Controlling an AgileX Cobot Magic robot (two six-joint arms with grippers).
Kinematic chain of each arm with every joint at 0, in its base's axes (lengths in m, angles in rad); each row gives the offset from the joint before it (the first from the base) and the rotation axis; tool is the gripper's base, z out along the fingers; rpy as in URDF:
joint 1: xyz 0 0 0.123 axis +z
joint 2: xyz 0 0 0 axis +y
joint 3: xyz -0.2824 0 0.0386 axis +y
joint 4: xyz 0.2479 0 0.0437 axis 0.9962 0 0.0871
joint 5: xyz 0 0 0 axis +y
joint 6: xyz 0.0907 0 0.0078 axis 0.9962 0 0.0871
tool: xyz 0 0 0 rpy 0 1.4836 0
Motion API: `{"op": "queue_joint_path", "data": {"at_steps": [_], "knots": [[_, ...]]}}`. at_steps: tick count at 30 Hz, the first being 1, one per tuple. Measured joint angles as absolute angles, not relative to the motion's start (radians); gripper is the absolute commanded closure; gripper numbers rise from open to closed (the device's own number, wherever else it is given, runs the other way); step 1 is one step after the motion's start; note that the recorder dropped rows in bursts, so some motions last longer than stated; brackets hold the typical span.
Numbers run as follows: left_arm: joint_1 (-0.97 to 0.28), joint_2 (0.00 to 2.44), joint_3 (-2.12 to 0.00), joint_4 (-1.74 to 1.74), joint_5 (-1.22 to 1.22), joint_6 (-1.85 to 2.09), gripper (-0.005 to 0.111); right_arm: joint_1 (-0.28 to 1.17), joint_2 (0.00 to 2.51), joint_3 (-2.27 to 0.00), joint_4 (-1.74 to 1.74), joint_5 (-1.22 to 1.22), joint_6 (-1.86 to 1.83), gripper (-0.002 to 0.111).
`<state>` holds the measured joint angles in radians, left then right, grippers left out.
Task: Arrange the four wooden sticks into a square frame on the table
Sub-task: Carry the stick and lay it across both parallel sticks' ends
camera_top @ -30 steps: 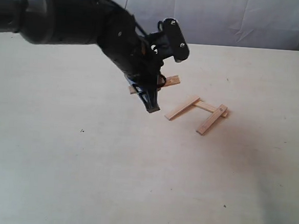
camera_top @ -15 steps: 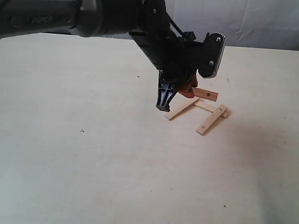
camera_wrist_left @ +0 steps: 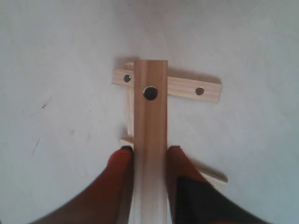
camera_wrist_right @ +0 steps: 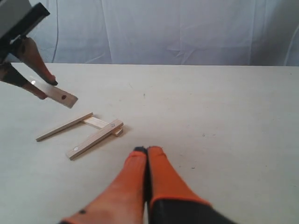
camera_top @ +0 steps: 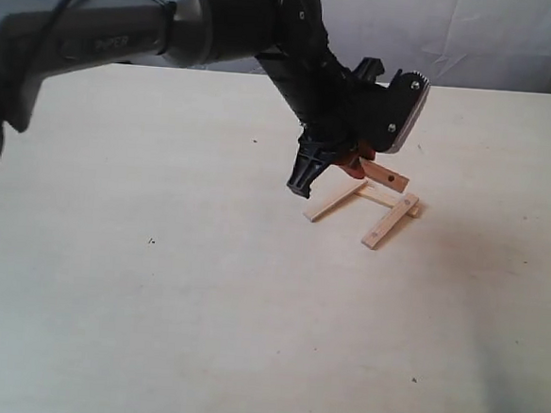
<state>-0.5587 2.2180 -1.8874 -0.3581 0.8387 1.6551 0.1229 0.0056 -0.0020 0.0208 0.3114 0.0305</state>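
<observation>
Your left pincer (camera_wrist_left: 149,150) grips the pale flat holed wooden stick (camera_wrist_left: 150,107); set it level across the open ends of the three-stick U (camera_top: 392,221), right of centre.

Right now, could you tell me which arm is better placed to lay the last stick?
Left: the left gripper holds the fourth stick above the three laid sticks; the right gripper is shut, empty.

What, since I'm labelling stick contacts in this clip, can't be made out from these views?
Left wrist view: the held stick in the left hand covers most of one laid stick; the bottom edge cuts off its gripped end.
Exterior view: the left arm hides where the hand grips; the right hand is out of frame.
Right wrist view: the bottom edge cuts off the right hand's base.
</observation>
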Motion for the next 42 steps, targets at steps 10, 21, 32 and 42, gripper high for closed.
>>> {"op": "queue_joint_path", "data": {"at_steps": [10,21,32,42], "knots": [[-0.559,2.366,-1.962,-0.310,0.917,1.756,0.107,0.123,0.006,-0.002,0.021,0.311,0.030,0.108],[-0.559,2.401,-1.963,-0.331,0.873,1.758,0.107,0.123,0.006,-0.002,0.021,0.311,0.030,0.108],[-0.559,2.409,-1.966,-0.367,0.872,1.758,0.068,0.123,0.006,-0.002,0.021,0.311,0.030,0.108],[-0.559,2.395,-1.966,-0.368,0.872,1.729,0.069,0.123,0.006,-0.002,0.021,0.311,0.030,0.108]]}}
